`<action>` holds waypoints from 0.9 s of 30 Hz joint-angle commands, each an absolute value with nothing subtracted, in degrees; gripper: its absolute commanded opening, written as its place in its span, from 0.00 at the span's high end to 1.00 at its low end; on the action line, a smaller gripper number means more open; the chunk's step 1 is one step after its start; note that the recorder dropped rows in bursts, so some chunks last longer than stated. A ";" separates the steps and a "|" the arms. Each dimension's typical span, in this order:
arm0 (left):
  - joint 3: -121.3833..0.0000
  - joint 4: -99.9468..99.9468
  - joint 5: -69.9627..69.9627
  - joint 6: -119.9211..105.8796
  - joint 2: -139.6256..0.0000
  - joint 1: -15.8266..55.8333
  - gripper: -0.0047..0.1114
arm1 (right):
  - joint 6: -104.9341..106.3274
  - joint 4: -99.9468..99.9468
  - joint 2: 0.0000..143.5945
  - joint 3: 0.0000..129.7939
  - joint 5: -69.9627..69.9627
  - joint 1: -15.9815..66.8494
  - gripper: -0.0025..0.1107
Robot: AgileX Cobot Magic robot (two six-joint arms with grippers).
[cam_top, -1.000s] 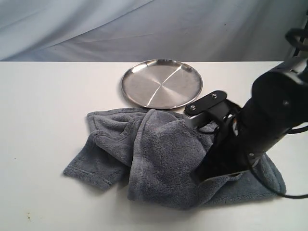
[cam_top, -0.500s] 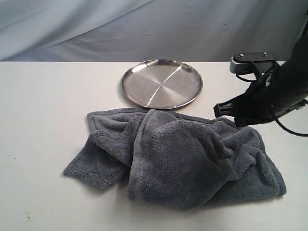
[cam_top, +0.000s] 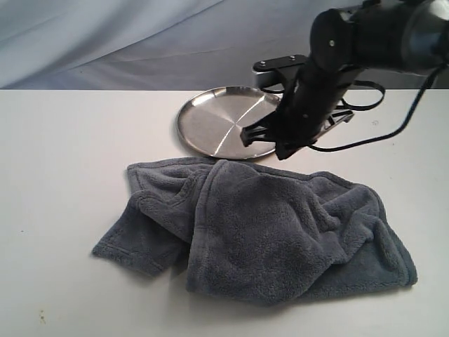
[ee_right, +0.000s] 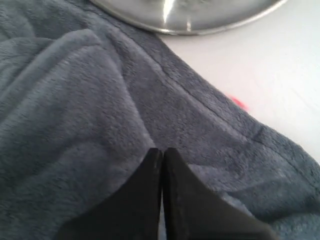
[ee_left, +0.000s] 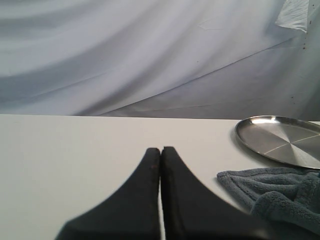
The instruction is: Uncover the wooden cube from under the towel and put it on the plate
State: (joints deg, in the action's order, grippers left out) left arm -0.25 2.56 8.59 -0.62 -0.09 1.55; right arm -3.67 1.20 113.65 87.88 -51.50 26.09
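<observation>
Two grippers are showing, both with jaws pressed fully together and nothing between them.

Right gripper [ee_right: 161,152]: its fingers are meeting along a thin seam, empty. It is hanging over the far hem of the towel [cam_top: 259,232], close to where that hem is running just beside the near rim of the plate [cam_top: 210,119]. In the exterior view the right arm [cam_top: 330,63] is reaching in from the counter's far right corner, and its lower end is crossing in front of the plate's right-hand rim. Whether the fingertips are touching the fleece cannot be told.

Left gripper [ee_left: 160,150]: its fingers are likewise closed tip to tip, empty, and are pointing across a bare stretch of the counter [cam_top: 63,161]. It is not appearing in the exterior view.

Towel: it is lying crumpled in thick folds across the middle of the counter, spreading toward the near edge and the right side.

Plate: it is sitting near the middle of the far edge, with nothing on the part that shows.

Wooden cube: it is not showing in any view; its place cannot be told.

One small pink mark [ee_right: 239,103] is showing on the counter just beside the towel's hem.
</observation>
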 commanded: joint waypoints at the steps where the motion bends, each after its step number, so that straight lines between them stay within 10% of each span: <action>1: 0.00 2.52 8.35 -0.64 0.00 1.60 0.95 | -3.08 0.64 117.32 95.25 -55.87 29.52 0.98; 27: 0.00 2.52 8.35 -0.57 0.00 1.60 0.95 | -3.43 2.12 114.56 88.09 -56.28 54.08 0.98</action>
State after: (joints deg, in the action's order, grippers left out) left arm -0.25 2.56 8.59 -0.62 -0.09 1.55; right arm -3.67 2.43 117.48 93.07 -58.93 52.79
